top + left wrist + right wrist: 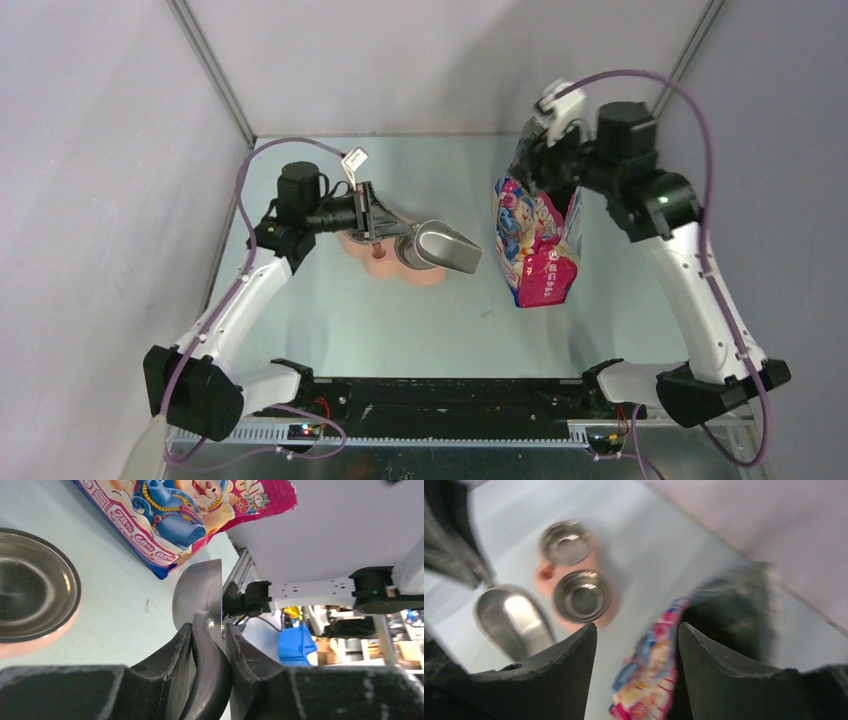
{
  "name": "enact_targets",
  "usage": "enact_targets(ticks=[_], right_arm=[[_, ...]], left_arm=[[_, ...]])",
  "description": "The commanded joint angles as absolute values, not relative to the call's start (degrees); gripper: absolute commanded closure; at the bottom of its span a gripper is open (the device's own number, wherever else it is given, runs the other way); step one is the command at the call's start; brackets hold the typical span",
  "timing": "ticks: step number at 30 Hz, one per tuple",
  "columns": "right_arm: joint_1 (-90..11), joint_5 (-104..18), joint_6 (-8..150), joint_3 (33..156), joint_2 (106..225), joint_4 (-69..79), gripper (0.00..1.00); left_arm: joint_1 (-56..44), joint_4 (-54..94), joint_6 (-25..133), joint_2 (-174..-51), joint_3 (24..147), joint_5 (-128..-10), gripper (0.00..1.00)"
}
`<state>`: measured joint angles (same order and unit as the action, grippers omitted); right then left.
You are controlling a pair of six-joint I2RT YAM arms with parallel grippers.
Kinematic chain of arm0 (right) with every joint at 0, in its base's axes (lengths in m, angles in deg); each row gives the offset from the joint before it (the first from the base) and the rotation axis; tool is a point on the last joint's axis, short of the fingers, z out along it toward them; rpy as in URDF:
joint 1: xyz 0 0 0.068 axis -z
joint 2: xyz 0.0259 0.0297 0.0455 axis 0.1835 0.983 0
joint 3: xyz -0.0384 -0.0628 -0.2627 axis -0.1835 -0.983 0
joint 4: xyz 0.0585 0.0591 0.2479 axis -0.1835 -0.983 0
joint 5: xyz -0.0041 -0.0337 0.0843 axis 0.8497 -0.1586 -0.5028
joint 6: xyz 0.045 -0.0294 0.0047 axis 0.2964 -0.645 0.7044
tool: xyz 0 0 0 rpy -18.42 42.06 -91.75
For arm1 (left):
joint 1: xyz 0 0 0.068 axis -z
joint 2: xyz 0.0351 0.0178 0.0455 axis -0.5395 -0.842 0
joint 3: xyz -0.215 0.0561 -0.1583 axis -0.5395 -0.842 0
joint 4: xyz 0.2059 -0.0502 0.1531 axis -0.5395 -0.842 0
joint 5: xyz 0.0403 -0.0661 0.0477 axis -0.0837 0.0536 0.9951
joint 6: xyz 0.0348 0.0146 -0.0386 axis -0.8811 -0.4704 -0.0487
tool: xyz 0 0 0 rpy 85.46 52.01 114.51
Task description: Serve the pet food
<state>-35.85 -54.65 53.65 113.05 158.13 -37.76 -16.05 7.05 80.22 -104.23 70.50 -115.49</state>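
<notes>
Even, soft light fills the overhead view, with faint shadows on the pale table (330, 320). The right wrist view is heavily motion-blurred throughout. The left wrist view is sharp, with glare on the metal scoop (200, 597).

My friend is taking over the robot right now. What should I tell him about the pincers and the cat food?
Left pincer: shut on the metal scoop, held over the table beside the pink double bowl stand. The scoop looks empty.
Right pincer: open, near the top of the printed food bag, which stands on the table.
Done: scoop picked up.
Left: both steel bowls look empty and no kibble is visible, so get food from the bag into the scoop, then into a bowl.
</notes>
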Motion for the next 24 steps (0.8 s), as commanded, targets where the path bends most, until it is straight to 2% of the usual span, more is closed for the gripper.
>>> enact_targets(ticks=[1, 6, 13, 15, 17, 19, 20, 22, 24], right_arm=[[-29.36, -41.92, 57.13, 117.44, 156.27, -40.04, 0.32], [-21.6, -33.34, 56.41, 116.04, 160.04, -41.04, 0.27], [-20.03, -30.57, 54.48, 113.25, 164.96, -41.54, 0.31], [-19.72, -30.33, 55.72, 111.21, 166.23, -42.98, 0.37], [-19.32, -30.68, 56.83, 110.63, 166.73, -44.62, 0.49], [-19.12, -32.67, 57.15, 110.47, 166.76, -45.91, 0.77], [-19.26, -34.16, 57.03, 110.52, 166.64, -46.13, 0.95], [-19.88, -36.71, 56.84, 111.51, 166.52, -45.73, 1.0], [-21.22, -38.18, 56.58, 113.25, 166.61, -45.0, 1.0]], left_arm=[[-15.2, -1.86, 66.26, -101.79, 77.7, -112.38, 1.0], [-12.13, -10.79, 56.36, -103.41, 89.6, -105.08, 1.0], [-8.52, -18.45, 46.65, -107.43, 101.66, -95.74, 1.0], [-8.17, -17.32, 47.44, -108.02, 103.79, -94.52, 1.0], [-7.38, -16.54, 47.16, -108.58, 105.85, -92.79, 1.0], [-6.22, -16.17, 46.11, -109.39, 108.37, -90.74, 1.0], [-5.77, -16.05, 45.25, -109.92, 109.09, -90.05, 1.0], [-4.6, -15.42, 44.18, -110.8, 111.66, -87.46, 1.0], [-3.91, -14.3, 44.11, -111.87, 113.97, -86.19, 1.0]])
